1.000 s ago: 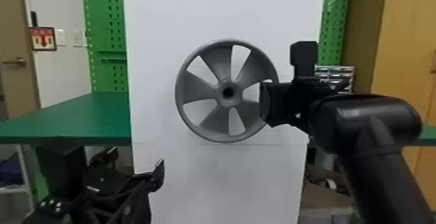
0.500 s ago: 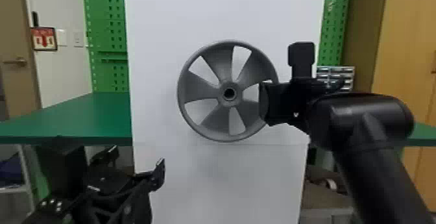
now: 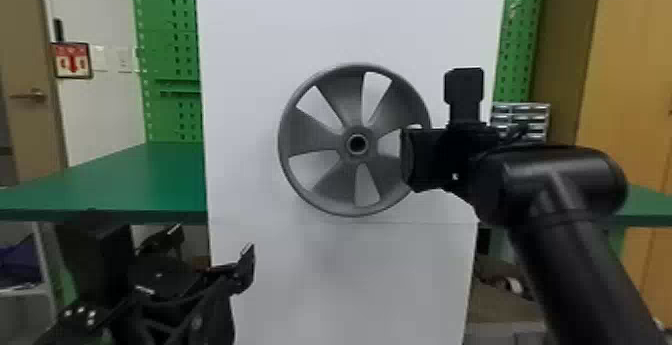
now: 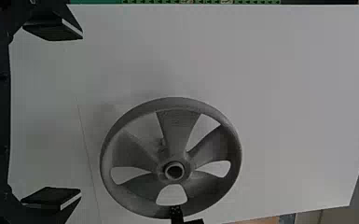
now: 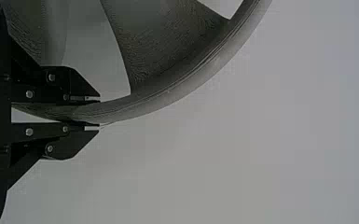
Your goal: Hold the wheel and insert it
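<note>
Head: the wheel (image 3: pixel 312 136) stands upright beside the right hand (image 3: pixel 411 159). Left wrist: beyond the left hand (image 4: pixel 81 113), spread open, the hub (image 4: pixel 182 171) looks seated on a tube; insertion seems done. Right wrist: rim (image 5: pixel 168 95) gripped by the right hand, holding done.

Can see a dark-framed sign (image 3: pixel 73 60) with a red downward arrow on the pale wall (image 3: pixel 102 114). Cannot read any wording.
</note>
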`<control>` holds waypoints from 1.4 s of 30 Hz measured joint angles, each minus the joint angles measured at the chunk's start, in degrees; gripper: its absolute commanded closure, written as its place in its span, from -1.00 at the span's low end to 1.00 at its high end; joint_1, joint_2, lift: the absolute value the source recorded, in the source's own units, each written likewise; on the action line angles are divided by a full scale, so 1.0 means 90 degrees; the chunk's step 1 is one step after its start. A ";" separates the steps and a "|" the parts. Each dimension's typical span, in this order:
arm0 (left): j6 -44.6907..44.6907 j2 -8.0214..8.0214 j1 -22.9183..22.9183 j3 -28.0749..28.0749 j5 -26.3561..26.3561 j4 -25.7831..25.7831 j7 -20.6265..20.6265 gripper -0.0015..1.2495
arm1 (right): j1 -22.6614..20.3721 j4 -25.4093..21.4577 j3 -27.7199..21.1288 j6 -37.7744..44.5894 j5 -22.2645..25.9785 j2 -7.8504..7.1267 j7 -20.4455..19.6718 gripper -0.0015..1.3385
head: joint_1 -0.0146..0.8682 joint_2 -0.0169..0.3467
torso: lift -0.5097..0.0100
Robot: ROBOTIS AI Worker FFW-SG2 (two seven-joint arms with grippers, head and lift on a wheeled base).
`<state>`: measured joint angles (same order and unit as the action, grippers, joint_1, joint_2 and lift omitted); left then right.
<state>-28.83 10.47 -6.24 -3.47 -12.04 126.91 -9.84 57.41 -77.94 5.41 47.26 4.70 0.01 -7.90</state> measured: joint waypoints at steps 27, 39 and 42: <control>0.0008 -0.0001 0.0096 0.0057 -0.0057 0.0000 0.0000 -0.84 | -0.0680 -0.1993 0.0073 0.0159 0.0590 -0.0002 -0.0137 -0.67 | -0.49 -0.86 | -0.74; 0.0010 -0.0001 0.0192 0.0193 -0.0099 0.0022 0.0000 -0.84 | -0.2262 -0.3651 0.0183 -0.0586 0.0981 -0.0004 -0.0138 -0.67 | -0.49 -0.86 | -0.74; 0.0010 -0.0001 0.0208 0.0222 -0.0105 0.0038 0.0000 -0.84 | -0.2533 -0.3851 0.0243 -0.0674 0.1022 -0.0009 -0.0138 -0.67 | -0.49 -0.86 | -0.74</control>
<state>-28.74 10.46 -4.37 -1.47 -12.99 127.26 -9.84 34.61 -112.60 7.60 41.20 13.90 -0.07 -9.14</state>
